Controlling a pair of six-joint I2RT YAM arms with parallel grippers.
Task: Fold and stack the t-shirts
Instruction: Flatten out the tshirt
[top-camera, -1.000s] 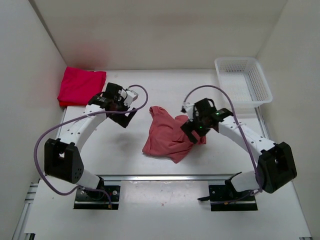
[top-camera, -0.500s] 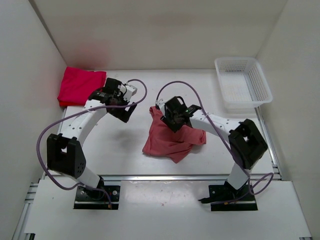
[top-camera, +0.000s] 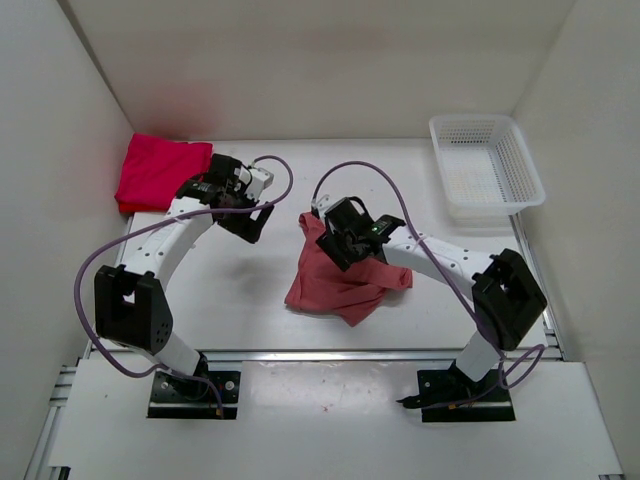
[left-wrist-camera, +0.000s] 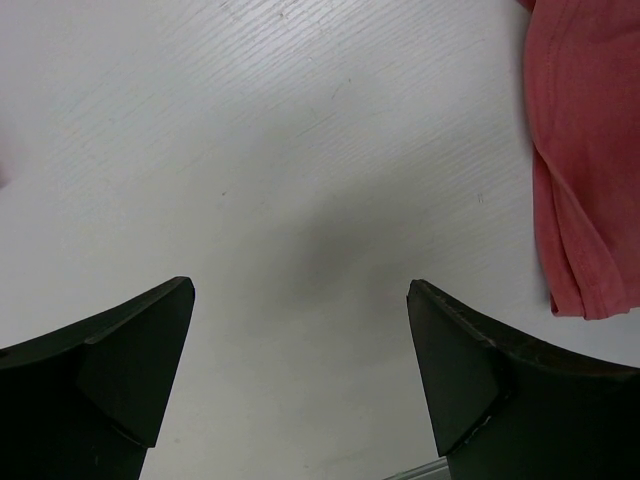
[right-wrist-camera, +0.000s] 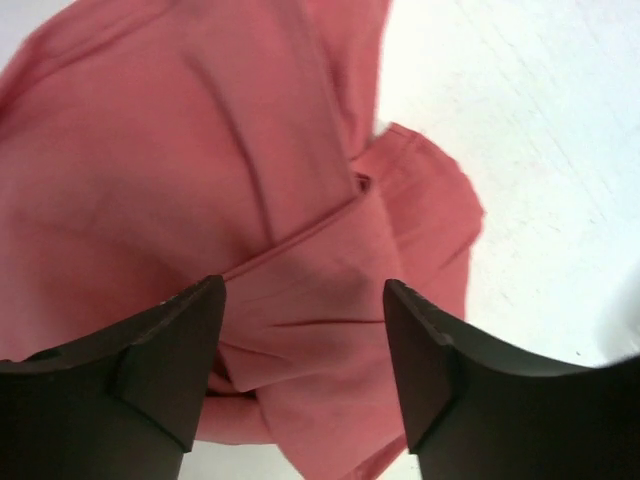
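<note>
A dusty salmon pink t-shirt (top-camera: 340, 278) lies crumpled at the table's middle. My right gripper (top-camera: 342, 238) hovers over its upper left part. In the right wrist view that gripper (right-wrist-camera: 305, 305) is open, and wrinkled pink t-shirt cloth (right-wrist-camera: 200, 150) lies below the gap, not pinched. A folded bright red t-shirt (top-camera: 160, 170) rests at the back left corner, with a darker red edge showing under it. Between the two shirts, my left gripper (top-camera: 250, 215) is wide open. The left wrist view shows it (left-wrist-camera: 300, 300) over bare table, the pink t-shirt's edge (left-wrist-camera: 585, 150) off to its right.
A white mesh basket (top-camera: 485, 165) stands at the back right corner. White walls close in the table on the left, back and right. A metal rail (top-camera: 330, 355) runs along the near edge by the arm bases.
My right gripper has swung left from the pink shirt's right edge to its upper left part. The shirt has kept its shape. The left gripper has shifted slightly toward the back.
</note>
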